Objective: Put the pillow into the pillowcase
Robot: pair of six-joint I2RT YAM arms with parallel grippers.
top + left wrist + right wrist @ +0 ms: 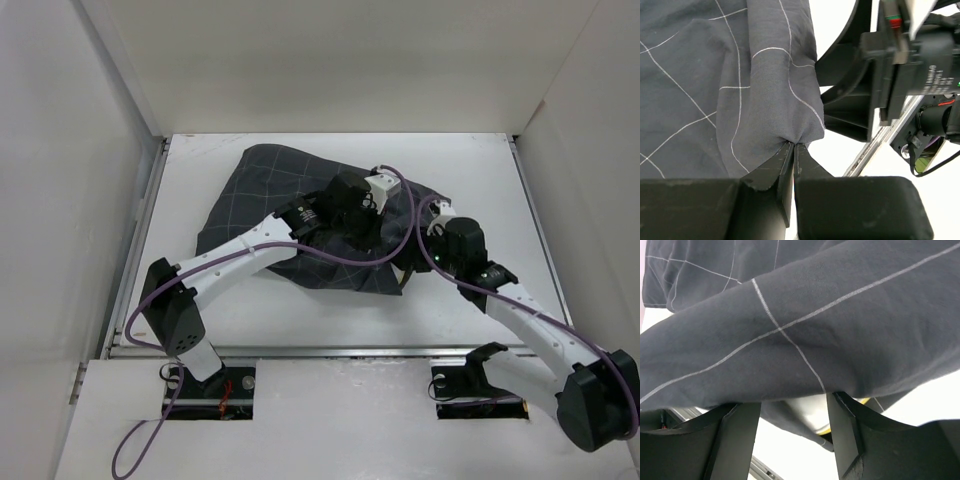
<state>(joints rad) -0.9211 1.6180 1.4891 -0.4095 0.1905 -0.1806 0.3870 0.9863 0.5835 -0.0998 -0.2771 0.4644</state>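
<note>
The soft, floppy pillowcase lies bunched in the middle of the desk with a bit of squashy pillow peeking out, the left tool pinching a fold, the right tool open under its edge, probably the best place to grab.
</note>
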